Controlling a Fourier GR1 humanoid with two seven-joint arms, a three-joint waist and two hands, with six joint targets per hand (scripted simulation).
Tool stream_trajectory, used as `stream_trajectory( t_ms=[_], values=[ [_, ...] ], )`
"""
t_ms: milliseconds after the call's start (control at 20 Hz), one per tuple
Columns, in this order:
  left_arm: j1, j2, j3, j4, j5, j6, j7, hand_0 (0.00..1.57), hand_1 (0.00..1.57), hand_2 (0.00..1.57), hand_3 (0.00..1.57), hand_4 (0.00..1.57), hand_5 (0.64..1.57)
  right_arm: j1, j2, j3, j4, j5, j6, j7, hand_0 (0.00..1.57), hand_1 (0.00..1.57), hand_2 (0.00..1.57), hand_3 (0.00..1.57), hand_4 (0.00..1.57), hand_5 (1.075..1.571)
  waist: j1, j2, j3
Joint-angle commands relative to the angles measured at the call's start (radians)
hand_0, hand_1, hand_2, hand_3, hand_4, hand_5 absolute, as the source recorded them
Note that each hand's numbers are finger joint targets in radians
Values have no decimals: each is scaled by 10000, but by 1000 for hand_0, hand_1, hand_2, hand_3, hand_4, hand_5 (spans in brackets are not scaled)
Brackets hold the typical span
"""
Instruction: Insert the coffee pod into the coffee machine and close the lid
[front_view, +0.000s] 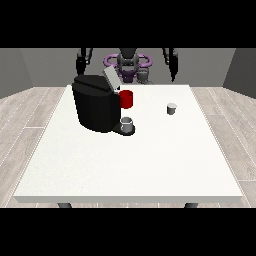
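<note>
Pod (171, 108) stands alone on table (130, 165), well apart from machine (96, 102). Lid (111, 79) up. Nothing done yet. Both hands (173, 72) (80, 64) raised; fingers: cannot tell.

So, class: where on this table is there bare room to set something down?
The whole near half of the white table is bare, as is the strip right of the coffee pod. It is crowded at the far left, around the coffee machine and the cup.

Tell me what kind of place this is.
Probably a plain test room set up for a coffee-making task: a large white table on a wood-plank floor, grey walls, and a black coffee machine beside a small pod.
</note>
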Motion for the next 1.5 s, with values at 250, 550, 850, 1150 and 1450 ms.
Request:
stream_trajectory(
  t_ms=[250, 550, 850, 1150, 1450],
  values=[
    [39, 613, 1224, 577, 1402, -1442, -1958, 0, 0, 0, 0, 265, 1571, 571, 118, 156, -198, -158, 291, 606, 0, 0, 0, 0, 128, 1571, -252, -541, -44],
    [-247, 1528, 1214, 828, 370, -1545, -1897, 0, 0, 0, 0, 213, 1571, 464, 689, -660, -169, -434, -741, -904, 0, 0, 0, 0, 145, 1571, -548, -348, -38],
    [-2059, 2334, 1913, 2391, -3, -1333, -1489, 0, 0, 0, 0, 0, 1571, -472, 950, -223, -153, -60, -1060, -944, 0, 0, 0, 0, 177, 1571, -1192, 786, -41],
    [-3032, 3010, 2106, 3900, -65, -2006, -1146, 0, 0, 0, 0, 0, 1571, -462, 1089, 73, -234, -249, -1208, -941, 0, 0, 0, 0, 192, 1571, -1335, 944, -40],
    [-4126, 3404, 2413, 5543, -282, -2014, -1181, 0, 0, 0, 0, 0, 1571, -1570, 838, -109, -298, -265, -1442, -100, 0, 0, 0, 0, 259, 1571, -1393, 1619, -42]
  ],
)
